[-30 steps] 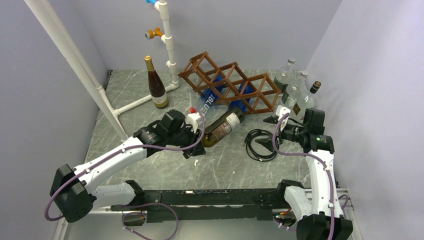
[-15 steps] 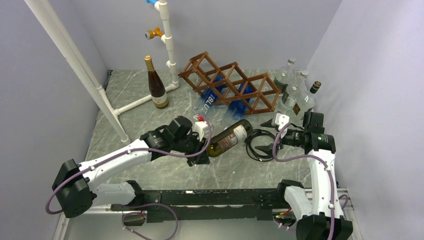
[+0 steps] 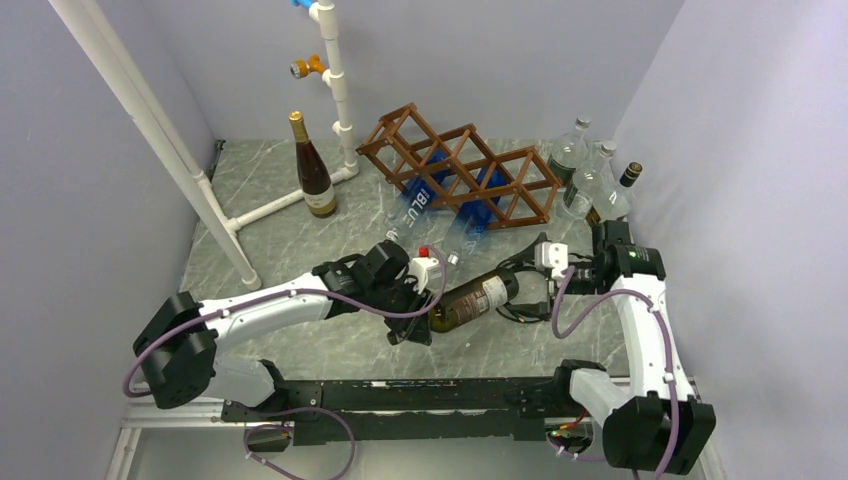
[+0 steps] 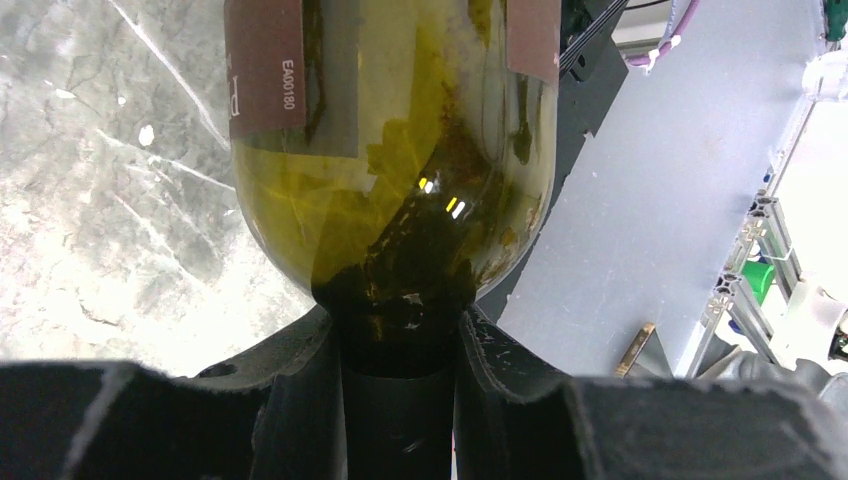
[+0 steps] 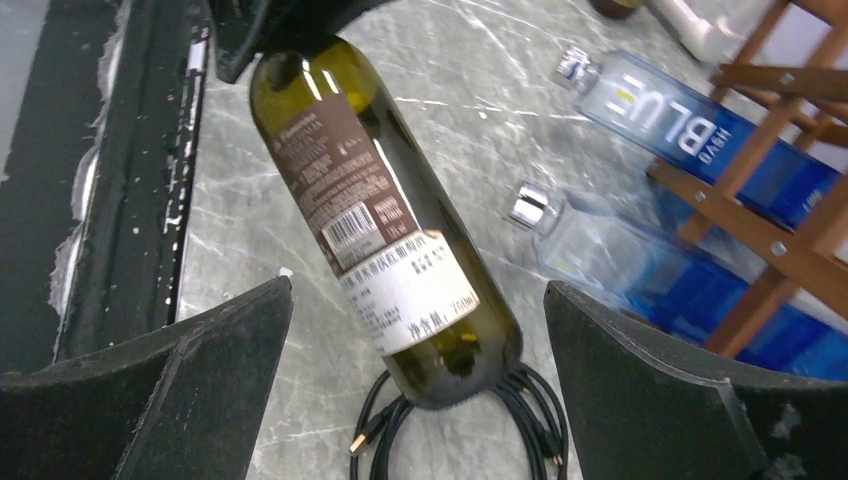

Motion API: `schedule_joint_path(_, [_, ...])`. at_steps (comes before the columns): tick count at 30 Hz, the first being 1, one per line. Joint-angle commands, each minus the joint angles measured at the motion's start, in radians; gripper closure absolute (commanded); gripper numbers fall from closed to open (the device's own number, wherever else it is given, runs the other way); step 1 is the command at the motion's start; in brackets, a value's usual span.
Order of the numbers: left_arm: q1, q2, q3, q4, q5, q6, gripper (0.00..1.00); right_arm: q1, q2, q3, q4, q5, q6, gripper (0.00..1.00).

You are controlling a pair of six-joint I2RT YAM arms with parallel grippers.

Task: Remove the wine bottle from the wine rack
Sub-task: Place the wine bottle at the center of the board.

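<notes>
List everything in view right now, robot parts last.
wine rack: 1, brown, back centre
blue bottles: 2, blue, in the rack
wine bottle: 1, green, front of rack, neck in left gripper
tall bottle: 1, amber, standing back left
clear bottles: about 3, clear, back right
cable: 1, black, by wine bottle's base
pipe frame: 1, white, back left
table: 1, grey marble
left gripper: 1, black, shut on wine bottle
right gripper: 1, black, open, facing its base

The left claw [image 4: 398,372] has drawn the dark green glass wine bottle [image 3: 480,297] nearer and rightward; the wide-spread right claw [image 5: 415,335] has moved nearer, toward its base.
</notes>
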Motion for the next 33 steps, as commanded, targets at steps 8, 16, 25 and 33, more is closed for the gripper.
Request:
schedule_joint_path(8, [-0.009, 0.058, 0.101, 0.138, 0.119, -0.016, 1.0, 0.348, 0.057, 0.029, 0.192, 0.233, 0.081, 0.0])
schedule_joint_path(16, [-0.008, 0.098, 0.114, 0.139, 0.146, -0.02, 1.0, 0.509, 0.113, 0.021, 0.289, 0.401, 0.146, 0.0])
schedule_joint_path(25, [-0.008, 0.113, 0.113, 0.152, 0.157, -0.03, 1.0, 0.6, 0.121, -0.045, 0.372, 0.481, 0.185, 0.0])
schedule_joint_path(33, [-0.007, 0.123, 0.117, 0.175, 0.176, -0.047, 1.0, 0.654, 0.12, -0.118, 0.471, 0.551, 0.232, 0.0])
